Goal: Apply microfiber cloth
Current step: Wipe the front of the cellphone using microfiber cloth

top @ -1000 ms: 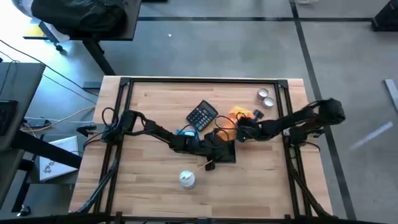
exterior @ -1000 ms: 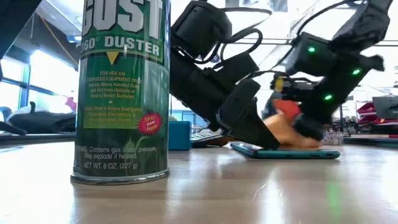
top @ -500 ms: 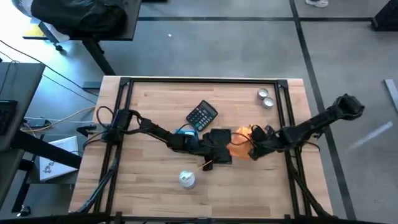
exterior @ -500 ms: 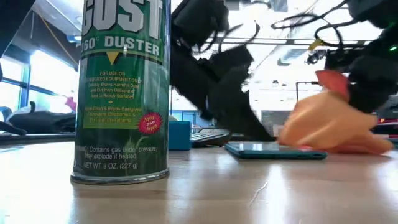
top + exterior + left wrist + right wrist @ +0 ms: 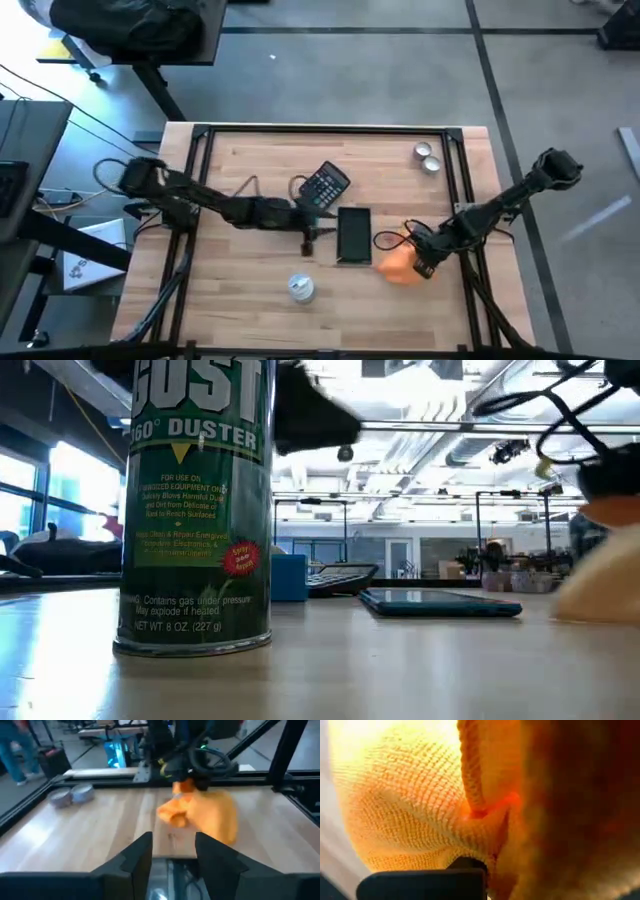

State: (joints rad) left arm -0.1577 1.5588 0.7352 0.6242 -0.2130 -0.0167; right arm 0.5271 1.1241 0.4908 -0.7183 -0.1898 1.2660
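Right gripper (image 5: 418, 262) is clamped on the orange microfiber cloth (image 5: 398, 264) beside the phone (image 5: 353, 236), left gripper's (image 5: 309, 237) fingers are parted.

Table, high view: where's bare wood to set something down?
Free: the far strip of the table left of the two tins, and the near left corner beside the duster can. Crowded: the middle, with calculator, phone, left tool, and the right tool holding the microfiber cloth.
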